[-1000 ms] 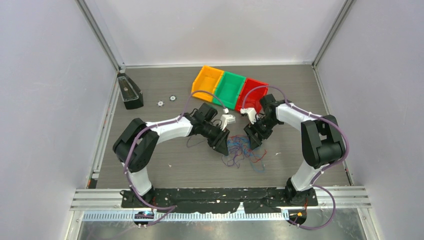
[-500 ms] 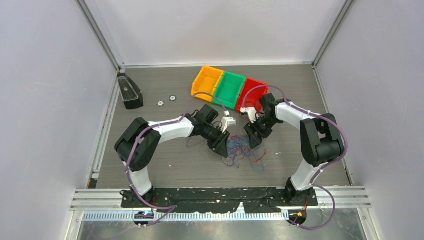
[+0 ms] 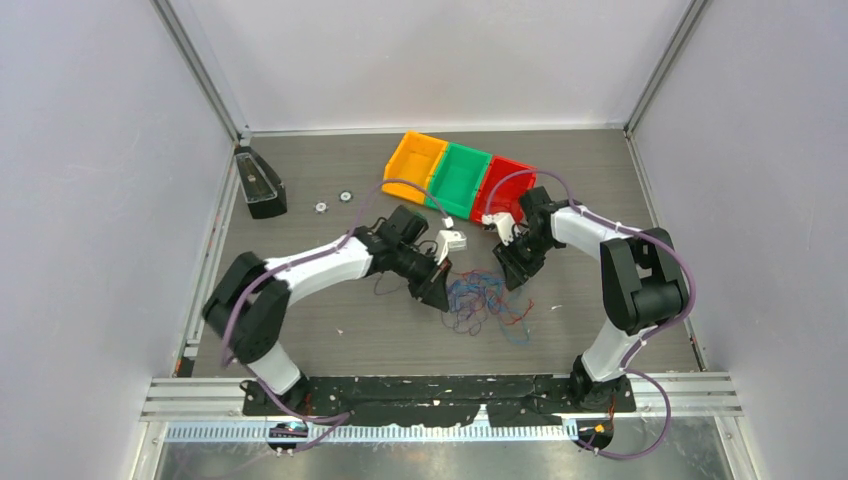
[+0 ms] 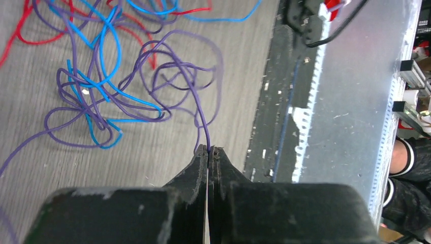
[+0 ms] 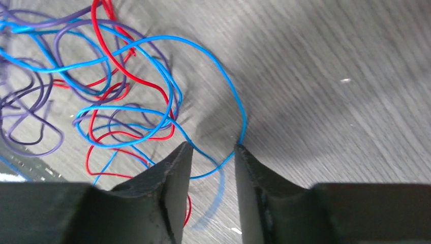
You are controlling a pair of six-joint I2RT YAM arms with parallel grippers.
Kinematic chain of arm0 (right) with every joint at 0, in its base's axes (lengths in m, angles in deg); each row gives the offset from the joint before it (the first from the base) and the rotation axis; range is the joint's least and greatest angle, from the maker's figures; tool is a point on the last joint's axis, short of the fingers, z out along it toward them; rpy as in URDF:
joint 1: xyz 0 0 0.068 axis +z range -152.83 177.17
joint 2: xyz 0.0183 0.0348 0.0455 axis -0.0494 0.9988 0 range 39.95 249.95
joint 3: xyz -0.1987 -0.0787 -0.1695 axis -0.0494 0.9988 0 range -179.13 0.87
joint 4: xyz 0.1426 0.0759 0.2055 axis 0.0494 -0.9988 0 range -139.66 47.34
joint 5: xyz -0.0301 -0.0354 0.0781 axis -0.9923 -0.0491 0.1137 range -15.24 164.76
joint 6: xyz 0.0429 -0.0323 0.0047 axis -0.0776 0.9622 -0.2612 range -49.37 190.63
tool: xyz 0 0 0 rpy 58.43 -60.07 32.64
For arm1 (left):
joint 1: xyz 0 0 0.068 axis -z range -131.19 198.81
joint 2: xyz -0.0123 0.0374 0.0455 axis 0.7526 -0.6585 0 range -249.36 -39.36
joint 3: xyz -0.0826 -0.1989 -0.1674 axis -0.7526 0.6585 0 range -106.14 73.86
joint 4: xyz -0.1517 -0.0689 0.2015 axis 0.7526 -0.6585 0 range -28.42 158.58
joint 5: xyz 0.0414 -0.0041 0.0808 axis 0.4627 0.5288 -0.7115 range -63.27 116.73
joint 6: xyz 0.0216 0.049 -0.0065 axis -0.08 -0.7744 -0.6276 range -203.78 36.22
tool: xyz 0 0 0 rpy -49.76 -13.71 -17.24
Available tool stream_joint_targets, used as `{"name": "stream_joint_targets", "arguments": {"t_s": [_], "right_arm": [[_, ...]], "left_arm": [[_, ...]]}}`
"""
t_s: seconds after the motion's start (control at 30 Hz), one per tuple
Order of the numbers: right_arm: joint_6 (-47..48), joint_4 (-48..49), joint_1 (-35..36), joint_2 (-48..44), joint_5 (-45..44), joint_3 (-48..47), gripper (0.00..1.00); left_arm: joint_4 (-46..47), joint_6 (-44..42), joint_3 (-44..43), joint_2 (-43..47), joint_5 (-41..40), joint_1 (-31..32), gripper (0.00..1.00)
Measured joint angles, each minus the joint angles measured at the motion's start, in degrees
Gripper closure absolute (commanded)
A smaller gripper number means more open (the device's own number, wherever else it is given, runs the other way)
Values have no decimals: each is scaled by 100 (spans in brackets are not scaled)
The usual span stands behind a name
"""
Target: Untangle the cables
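At left claw [image 4: 209,149] tip: purple wire [image 4: 202,122] clamped tight; right claw [image 5: 213,152] apart, straddling blue loop [image 5: 243,119].
Cables [image 3: 482,297] lie in one knot on table [image 3: 600,180] between both claws. Judgement: right should pinch the blue fully before any pull. Then draw apart slowly and low, so red strands [image 5: 96,15] slip free rather than cinch.

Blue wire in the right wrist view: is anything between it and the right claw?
Nothing visible. The blue wire runs through the gap of the open right gripper. The left gripper is shut on a purple wire.
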Motion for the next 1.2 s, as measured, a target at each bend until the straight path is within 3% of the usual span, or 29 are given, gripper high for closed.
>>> {"name": "stream_joint_targets", "arguments": {"t_s": [0.13, 0.33, 0.7, 1.03, 1.2], "right_arm": [[13, 275, 50, -87, -280, 131, 93], [92, 592, 195, -308, -634, 374, 95], [236, 997, 278, -647, -833, 761, 95], [356, 1126, 302, -758, -859, 885, 94], [426, 1141, 313, -789, -855, 907, 93]], "left_arm": [[-280, -44, 0, 1064, -44, -15, 100], [-1283, -120, -494, 2780, -238, -507, 100], [-2841, -160, -3139, 3495, -131, -2944, 100], [-2618, 767, -5532, 3523, 155, -4826, 100], [-1849, 1497, -5735, 3536, 461, -5071, 100]]}}
